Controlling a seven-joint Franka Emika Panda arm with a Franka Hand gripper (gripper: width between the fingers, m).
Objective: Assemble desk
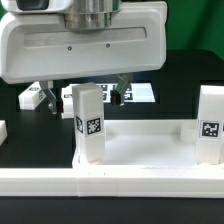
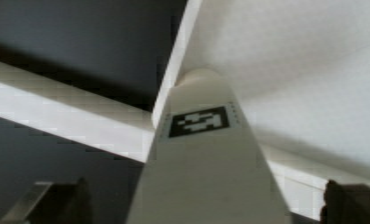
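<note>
Nearest, two upright legs (image 1: 210, 125) are carried by the tabletop (image 1: 140, 148); the gripper (image 1: 85, 98) is spread open, empty, astride one leg (image 1: 88, 122), probably so it can be tightened.

Exterior view: the upright white square-section plastic leg (image 1: 88, 125) masks the gap of the tool (image 1: 85, 98). A second white tagged leg (image 1: 210, 125) and the white rimmed plastic tabletop (image 1: 140, 150) are cut by the exterior view's right edge. Wrist view: the leg is blurred and the dark fingertips (image 2: 57, 203) are cropped.
</note>
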